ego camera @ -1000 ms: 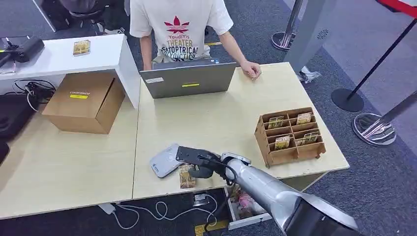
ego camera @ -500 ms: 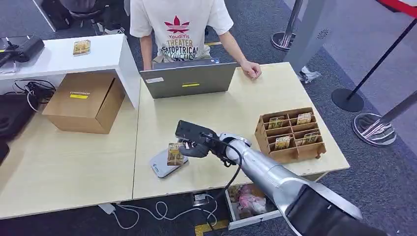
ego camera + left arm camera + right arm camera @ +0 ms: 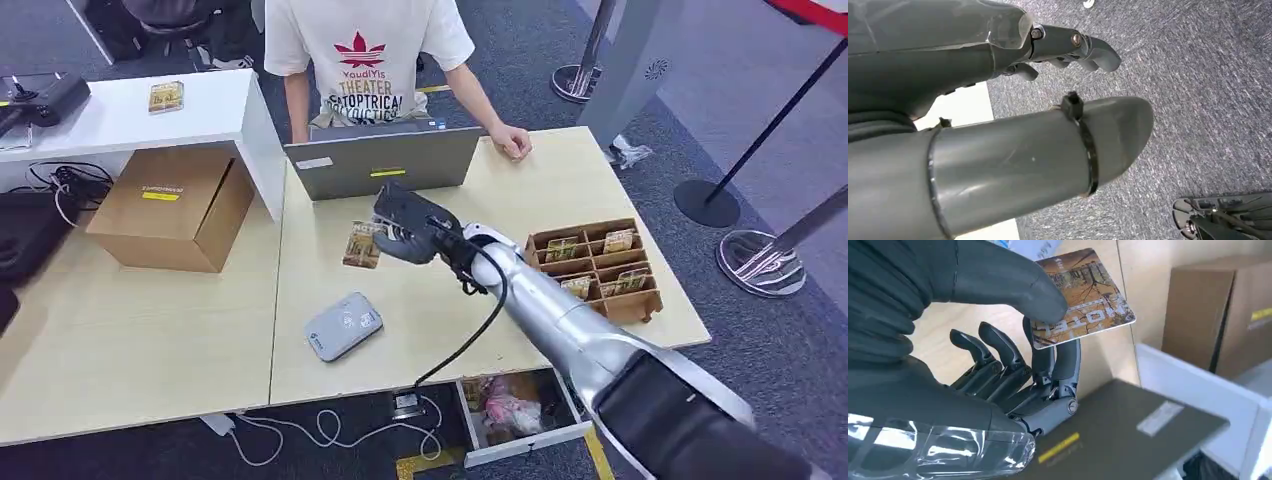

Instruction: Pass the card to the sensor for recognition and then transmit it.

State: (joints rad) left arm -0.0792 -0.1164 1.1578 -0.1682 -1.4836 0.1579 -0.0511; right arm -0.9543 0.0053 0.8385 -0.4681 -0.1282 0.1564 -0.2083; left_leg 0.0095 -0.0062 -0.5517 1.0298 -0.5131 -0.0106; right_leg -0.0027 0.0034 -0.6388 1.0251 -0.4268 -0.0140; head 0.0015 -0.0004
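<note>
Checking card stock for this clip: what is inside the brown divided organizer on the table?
The organizer holds cards standing in several compartments. The right arm covers its near-left corner, so what sits there cannot be seen.

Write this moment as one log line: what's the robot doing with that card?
right robot hand: pinches card, lifted above table | card reader: flat on table, apart from card | left robot hand: holds nothing, over carpet

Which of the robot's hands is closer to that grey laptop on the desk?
The right. Its right hand hangs over the desk just in front of the laptop, pinching a card. The left hand hangs by the robot's side over carpet, away from the laptop.
</note>
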